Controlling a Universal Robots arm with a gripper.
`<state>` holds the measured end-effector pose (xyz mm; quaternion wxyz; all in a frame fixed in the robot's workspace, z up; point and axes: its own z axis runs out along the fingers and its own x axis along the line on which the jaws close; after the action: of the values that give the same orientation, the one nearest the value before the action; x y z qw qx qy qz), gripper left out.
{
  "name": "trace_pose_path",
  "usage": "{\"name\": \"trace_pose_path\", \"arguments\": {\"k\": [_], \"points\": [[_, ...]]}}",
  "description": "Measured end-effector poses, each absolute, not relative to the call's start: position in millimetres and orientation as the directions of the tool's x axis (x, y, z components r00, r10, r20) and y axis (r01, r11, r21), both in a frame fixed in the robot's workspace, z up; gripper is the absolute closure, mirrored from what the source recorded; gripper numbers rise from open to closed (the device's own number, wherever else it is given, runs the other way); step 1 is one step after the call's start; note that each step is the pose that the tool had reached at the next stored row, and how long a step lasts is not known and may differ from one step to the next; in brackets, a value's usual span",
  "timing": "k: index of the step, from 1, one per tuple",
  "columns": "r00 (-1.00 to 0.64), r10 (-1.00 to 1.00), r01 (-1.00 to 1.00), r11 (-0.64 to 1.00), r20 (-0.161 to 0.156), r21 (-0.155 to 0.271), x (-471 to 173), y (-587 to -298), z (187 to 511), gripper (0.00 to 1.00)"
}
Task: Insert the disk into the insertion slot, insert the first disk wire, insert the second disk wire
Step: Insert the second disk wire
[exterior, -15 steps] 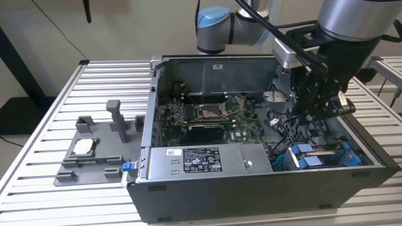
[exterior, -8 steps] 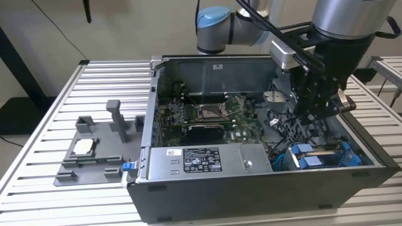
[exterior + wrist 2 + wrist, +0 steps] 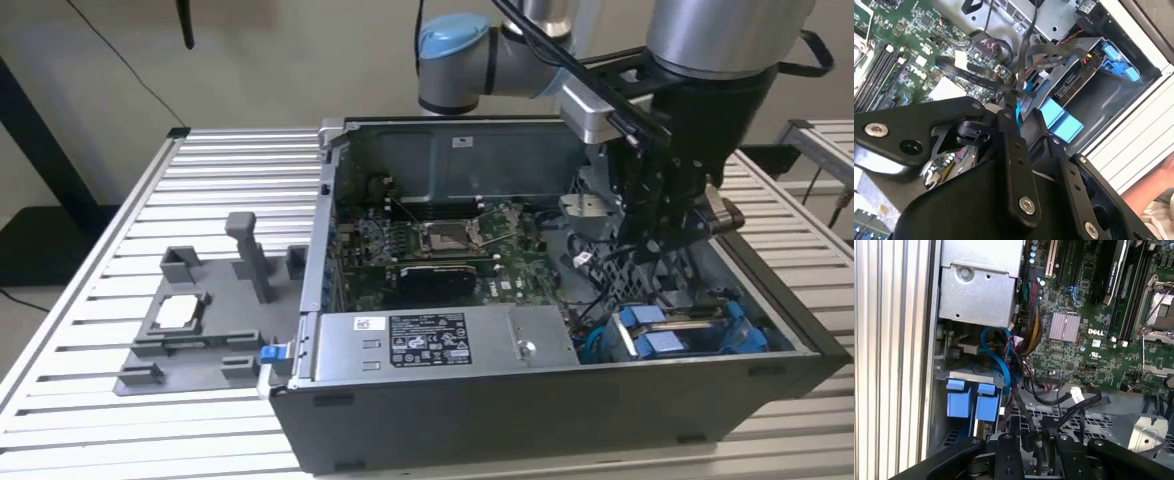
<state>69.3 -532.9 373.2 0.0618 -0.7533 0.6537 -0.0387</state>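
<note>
The gripper [image 3: 1021, 120] pinches 1 black wire [image 3: 1026, 55], holding its plug up over the vented chassis floor.

I see a grey plastic tray [image 3: 187, 345] with a small silver chip [image 3: 178, 313] at lower left on the slatted tabletop [image 3: 120, 210]; green motherboard [image 3: 441, 245] center frame.

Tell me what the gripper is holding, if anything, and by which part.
The gripper appears to pinch a black wire close to its plug end, above the vented chassis floor; the exact contact is hidden between the fingers.
</note>
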Motion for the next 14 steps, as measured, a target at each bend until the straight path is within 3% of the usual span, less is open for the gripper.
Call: {"name": "trace_pose_path", "arguments": {"k": [4, 6, 7, 12, 14], "points": [[0.143, -0.99, -0.979, -0.138, -0.018, -0.15, 68.3, -532.5, 372.5, 0.68], [0.143, -0.99, -0.979, -0.139, -0.017, -0.15, 67.8, -532.5, 372.5, 0.7], [0.143, -0.99, -0.979, -0.139, -0.017, -0.15, 67.7, -532.5, 372.4, 0.77], [0.143, -0.99, -0.979, -0.138, -0.017, -0.15, 67.7, -533.4, 372.2, 0.77], [0.142, -0.99, -0.979, -0.138, -0.018, -0.147, 69.3, -535.5, 371.8, 0.84]]}}
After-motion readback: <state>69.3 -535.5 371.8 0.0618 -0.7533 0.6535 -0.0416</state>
